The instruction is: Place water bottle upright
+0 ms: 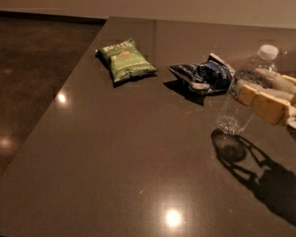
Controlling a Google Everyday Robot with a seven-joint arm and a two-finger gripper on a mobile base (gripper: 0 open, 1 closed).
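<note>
The water bottle is a clear ribbed plastic bottle with a white cap, held at the right of the camera view. It leans slightly, cap up and to the right, its base just above the dark table. My gripper comes in from the right edge. Its tan fingers are shut on the bottle's middle, over the label. The bottle's shadow lies on the table just below its base.
A green snack bag lies at the back left of the table. A crumpled dark blue snack bag lies just left of the bottle. The table's left edge drops to a shiny dark floor.
</note>
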